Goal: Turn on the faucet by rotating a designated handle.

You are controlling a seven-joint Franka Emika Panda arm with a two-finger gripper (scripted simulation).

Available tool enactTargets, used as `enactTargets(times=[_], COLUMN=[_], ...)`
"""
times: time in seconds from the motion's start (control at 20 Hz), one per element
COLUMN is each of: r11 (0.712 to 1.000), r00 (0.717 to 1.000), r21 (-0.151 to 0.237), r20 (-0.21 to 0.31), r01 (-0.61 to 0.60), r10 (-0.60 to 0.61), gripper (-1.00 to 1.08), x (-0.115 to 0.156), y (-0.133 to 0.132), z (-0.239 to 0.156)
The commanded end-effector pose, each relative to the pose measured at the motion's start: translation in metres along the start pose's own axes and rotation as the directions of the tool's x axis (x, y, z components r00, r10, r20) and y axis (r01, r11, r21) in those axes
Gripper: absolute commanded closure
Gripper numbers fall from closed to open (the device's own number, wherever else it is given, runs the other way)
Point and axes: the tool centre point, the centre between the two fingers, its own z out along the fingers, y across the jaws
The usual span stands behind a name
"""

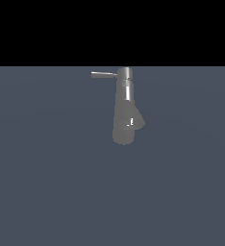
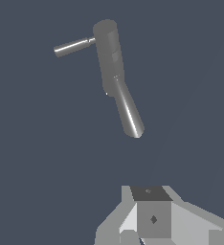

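The faucet [image 1: 123, 120] stands on the floor in the exterior view, a dull wide grey body with a shiny neck and cap above it. Its handle [image 1: 103, 74], a thin grey rod, sticks out level from the cap toward the exterior view's left. In the wrist view the faucet [image 2: 109, 55] and its handle [image 2: 73, 46] lie well ahead of my gripper [image 2: 153, 210], with open floor between them. The gripper's fingers show as one grey block with no gap and hold nothing. Neither the arm nor the gripper appears in the exterior view.
A plain blue-grey floor [image 1: 47, 182] surrounds the faucet on all sides. A stubby spout [image 1: 138, 121] bulges from the body toward the exterior view's right. No other objects are in view.
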Motion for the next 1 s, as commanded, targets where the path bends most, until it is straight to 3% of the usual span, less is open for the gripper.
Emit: enactTargets(times=[0.0, 0.45, 0.95], r11=[0.998, 0.961, 0.865], r00=[0.998, 0.961, 0.865], r21=[0.001, -0.001, -0.010], r20=[0.003, 0.011, 0.017], r01=[-0.062, -0.277, -0.501], r10=[0.062, 0.277, 0.501], gripper=[1.08, 1.08, 1.08], x=[0.016, 0.071, 0.129], y=[-0.008, -0.036, -0.067], z=[0.004, 0.025, 0.063])
